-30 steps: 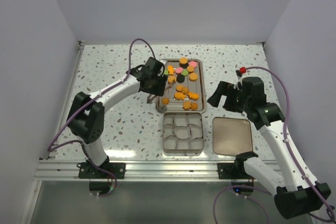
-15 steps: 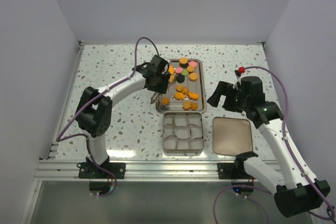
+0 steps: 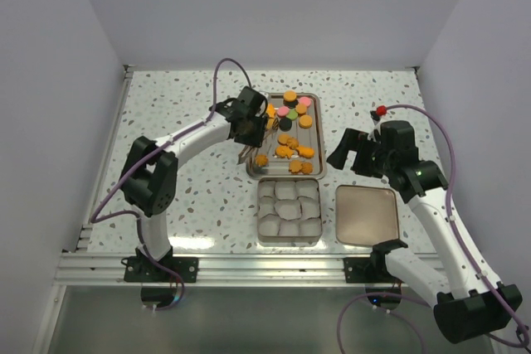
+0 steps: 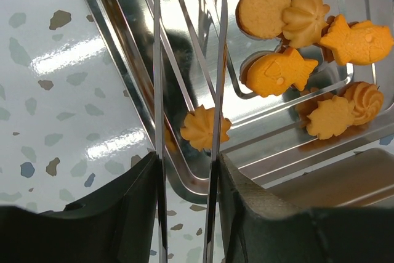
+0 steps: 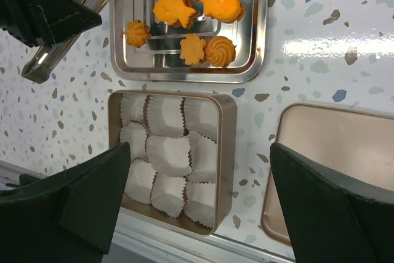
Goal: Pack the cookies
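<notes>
White walls stand round the speckled table [image 3: 191, 122]. The cookies [image 3: 286, 151] lie in the silver tray [image 3: 322, 138]. The left tool [image 4: 186, 183] grips thin tongs [image 4: 158, 90] over the tray's edge. Their tips sit a little apart beside a round cookie [image 4: 200, 129], likely to pinch it. The right tool [image 5: 200, 177] hangs wide open and empty beside the tray, maybe so it does not get in the way.
</notes>
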